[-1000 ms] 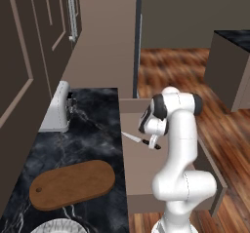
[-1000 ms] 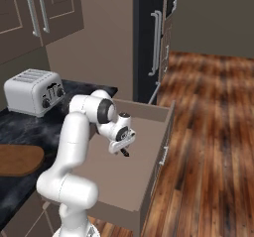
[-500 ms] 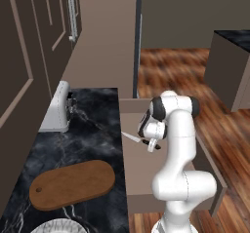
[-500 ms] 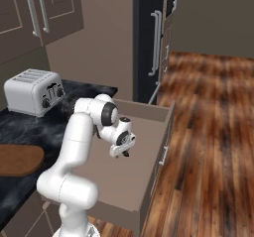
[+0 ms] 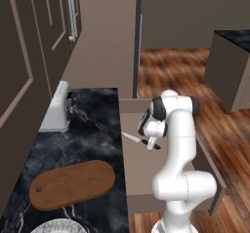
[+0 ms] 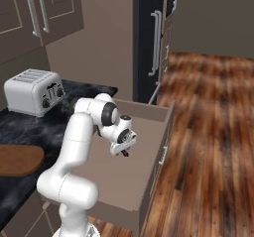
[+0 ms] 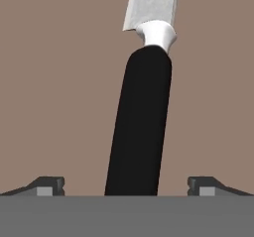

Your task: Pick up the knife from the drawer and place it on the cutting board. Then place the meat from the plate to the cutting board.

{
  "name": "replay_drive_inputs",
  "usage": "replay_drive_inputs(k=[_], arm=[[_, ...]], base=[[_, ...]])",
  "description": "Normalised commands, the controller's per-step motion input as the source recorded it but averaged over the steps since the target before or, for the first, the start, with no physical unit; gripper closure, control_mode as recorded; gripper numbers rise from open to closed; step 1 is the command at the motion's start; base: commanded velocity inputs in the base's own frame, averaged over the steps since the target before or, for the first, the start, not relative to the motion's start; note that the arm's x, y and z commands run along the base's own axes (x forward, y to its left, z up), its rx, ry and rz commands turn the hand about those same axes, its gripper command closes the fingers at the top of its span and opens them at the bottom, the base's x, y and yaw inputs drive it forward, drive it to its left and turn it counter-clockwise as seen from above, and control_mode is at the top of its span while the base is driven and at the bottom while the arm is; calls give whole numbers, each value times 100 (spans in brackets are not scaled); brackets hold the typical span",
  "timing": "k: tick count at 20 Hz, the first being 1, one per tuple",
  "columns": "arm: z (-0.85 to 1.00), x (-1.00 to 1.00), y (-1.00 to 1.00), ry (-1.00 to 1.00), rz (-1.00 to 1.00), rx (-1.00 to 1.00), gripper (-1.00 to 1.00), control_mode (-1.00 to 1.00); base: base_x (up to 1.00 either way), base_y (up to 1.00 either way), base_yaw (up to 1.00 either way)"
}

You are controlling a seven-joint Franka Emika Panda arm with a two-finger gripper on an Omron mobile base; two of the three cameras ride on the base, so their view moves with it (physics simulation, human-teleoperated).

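Two fingertips of the gripper stand wide apart, straddling the black handle of the knife without touching it; the blade points toward 12 o'clock. Knife lies flat on the floor of the open drawer. On the counter, the board lies at 9 o'clock from the arm, with the plate just beside it and a toaster farther back.

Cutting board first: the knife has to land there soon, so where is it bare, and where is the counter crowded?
The cutting board is bare all over, bordered by black counter toward the toaster and the plate at its near edge. It is crowded in the drawer, where the open gripper straddles the knife.
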Motion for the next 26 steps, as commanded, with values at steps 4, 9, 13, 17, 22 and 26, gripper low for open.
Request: replay_drive_inputs(k=[4, 9, 13, 17, 22, 26], arm=[[5, 24, 0, 0, -9, 0, -100, -100], [-20, 28, 0, 3, 0, -2, -100, -100], [-44, 8, 0, 6, 0, -4, -100, -100], [-59, 0, 0, 5, 0, -6, -100, -100], [-20, 0, 0, 1, 0, -1, 100, -100], [0, 0, 0, 0, 0, 0, 100, -100]], base=[[0, 0, 0], [0, 0, 0], [0, 0, 0], [0, 0, 0], [0, 0, 0], [0, 0, 0]])
